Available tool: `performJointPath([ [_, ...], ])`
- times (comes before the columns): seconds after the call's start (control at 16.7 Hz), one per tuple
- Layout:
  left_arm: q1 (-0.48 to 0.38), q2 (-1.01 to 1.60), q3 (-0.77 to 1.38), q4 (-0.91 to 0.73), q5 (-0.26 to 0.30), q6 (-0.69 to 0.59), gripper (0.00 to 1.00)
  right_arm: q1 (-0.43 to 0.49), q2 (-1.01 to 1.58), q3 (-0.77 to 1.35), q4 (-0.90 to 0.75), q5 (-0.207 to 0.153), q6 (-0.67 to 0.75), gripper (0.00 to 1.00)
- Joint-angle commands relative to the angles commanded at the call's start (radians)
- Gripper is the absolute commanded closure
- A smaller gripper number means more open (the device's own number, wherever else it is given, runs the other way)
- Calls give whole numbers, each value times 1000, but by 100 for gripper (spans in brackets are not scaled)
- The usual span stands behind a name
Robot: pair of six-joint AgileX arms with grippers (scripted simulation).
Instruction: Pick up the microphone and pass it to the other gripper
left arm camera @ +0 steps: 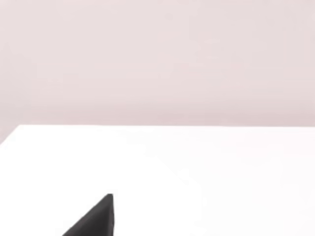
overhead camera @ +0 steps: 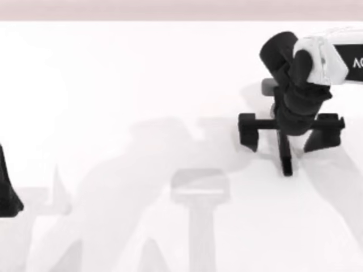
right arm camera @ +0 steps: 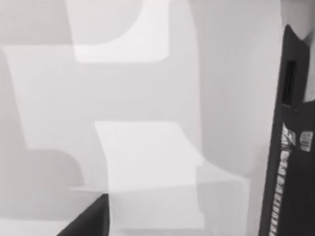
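Right hand spread wide, straddling the microphone to grab its handle; left hand parked, grip unclear.

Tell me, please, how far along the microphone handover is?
Early stage. The right end effector is down over the microphone, open fingers on either side of its handle; whether it has left the table cannot be told. The left end effector waits at the left edge. Gripping and passing remain.
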Motion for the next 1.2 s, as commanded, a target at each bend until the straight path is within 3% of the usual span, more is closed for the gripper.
performJointPath([
  [0.12, 0, 0, 0, 0, 0, 0, 0, 0, 0, 0, 0, 0, 0, 0],
  [0.9, 0, 0, 0, 0, 0, 0, 0, 0, 0, 0, 0, 0, 0, 98],
  [1.2, 0, 0, 0, 0, 0, 0, 0, 0, 0, 0, 0, 0, 0, 100],
])
